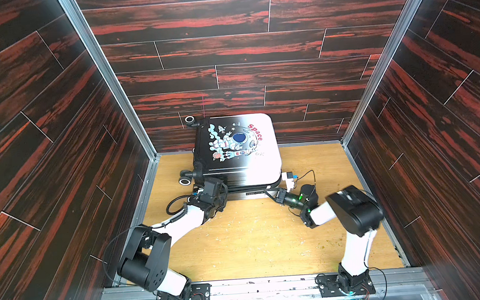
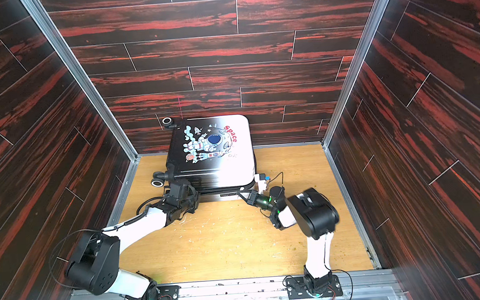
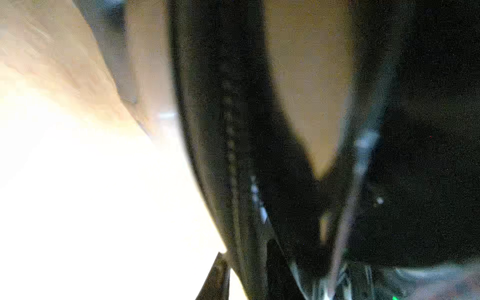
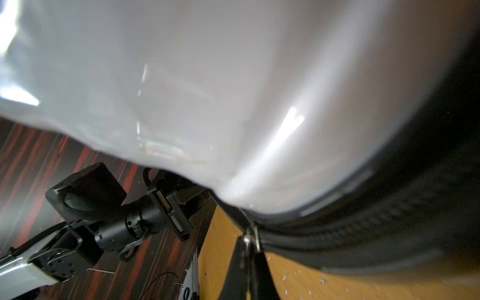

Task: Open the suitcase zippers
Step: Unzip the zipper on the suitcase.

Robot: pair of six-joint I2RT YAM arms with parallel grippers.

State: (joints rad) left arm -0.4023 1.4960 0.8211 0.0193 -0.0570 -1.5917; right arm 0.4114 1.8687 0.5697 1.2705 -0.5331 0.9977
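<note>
The suitcase [image 1: 233, 145] [image 2: 207, 147] lies flat on the wooden floor against the back wall, astronaut print up, black side left and white side right. My right gripper [image 1: 267, 191] [image 4: 250, 249] is at its front right corner, shut on the small metal zipper pull tab [image 4: 250, 235]. The dark zipper track [image 4: 363, 226] runs off under the white shell. My left gripper [image 1: 204, 188] presses against the front left edge near a wheel. In the blurred left wrist view its fingers [image 3: 219, 275] straddle a dark strip of the zipper seam [image 3: 230, 135]; the grip is unclear.
Black spinner wheels [image 1: 186, 180] [image 1: 189, 119] stick out on the suitcase's left side. Dark red wood-pattern walls [image 1: 228, 71] close in the back and both sides. A metal rail [image 1: 255, 287] with both arm bases runs along the front. Bare wooden floor [image 1: 252, 235] lies between the arms.
</note>
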